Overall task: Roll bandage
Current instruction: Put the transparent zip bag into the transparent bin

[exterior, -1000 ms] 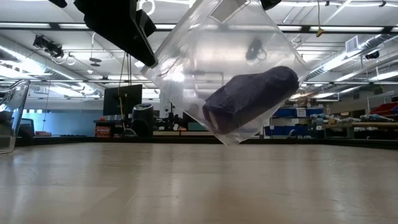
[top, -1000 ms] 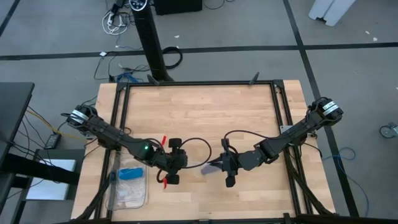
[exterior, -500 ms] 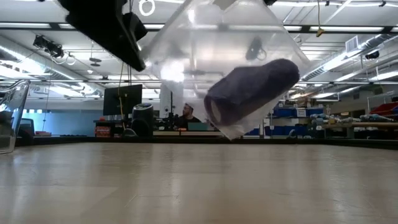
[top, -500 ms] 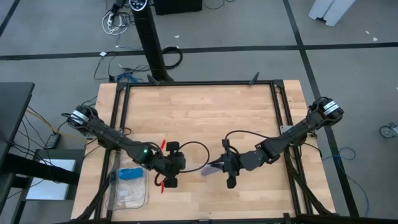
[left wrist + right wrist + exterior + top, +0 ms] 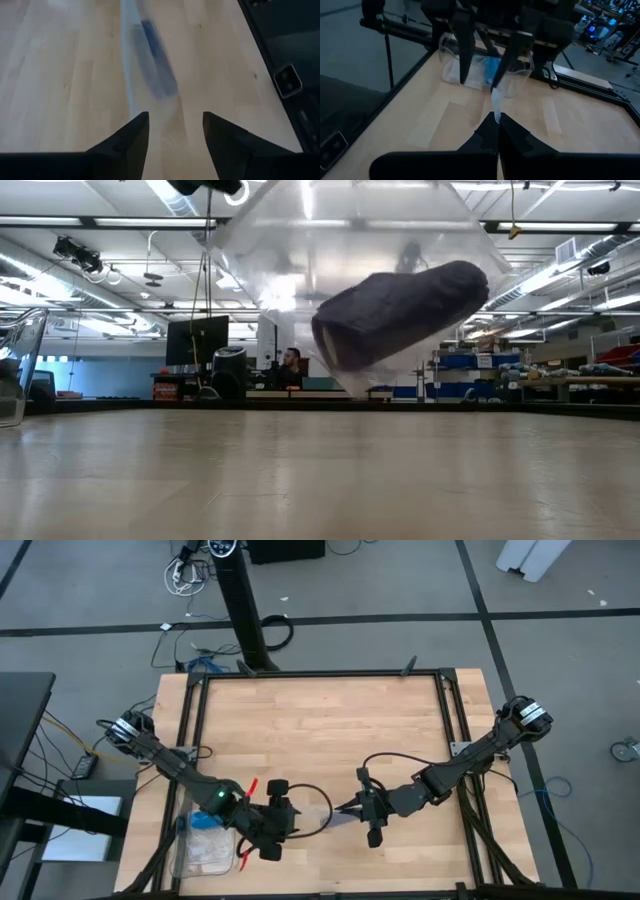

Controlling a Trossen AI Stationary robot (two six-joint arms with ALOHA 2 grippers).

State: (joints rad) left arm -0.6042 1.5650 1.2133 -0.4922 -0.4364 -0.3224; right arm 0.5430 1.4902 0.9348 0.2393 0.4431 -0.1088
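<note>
Your bandage (image 5: 400,313) is a compact dark navy roll sitting inside a clear plastic bag (image 5: 350,240), and the bag hangs above the table (image 5: 320,480) without touching it. In the low view the roll lies tilted, its right end higher than its left, resting in the bag's lowest corner.

In the high view the bag (image 5: 322,818) shows as a pale patch over the near-centre of the wooden table (image 5: 320,720), between your 2 grippers.

Your right gripper (image 5: 352,809) is at the bag's right side with its fingers pressed together. In the right wrist view the right gripper (image 5: 497,119) pinches a thin edge of clear plastic (image 5: 496,102), which rises straight from the fingertips.

Your left gripper (image 5: 283,823) sits just left of the bag, fingers spread. In the left wrist view the left gripper (image 5: 174,131) has its 2 dark fingers apart with only table wood and a blurred length of plastic and blue beyond them; they grasp nothing there.

At the near-left table corner lie more clear bags (image 5: 205,845) with a small light-blue item (image 5: 205,822) on top, well apart from the hanging bag.

A person (image 5: 291,365) is visible in the room behind the table.
</note>
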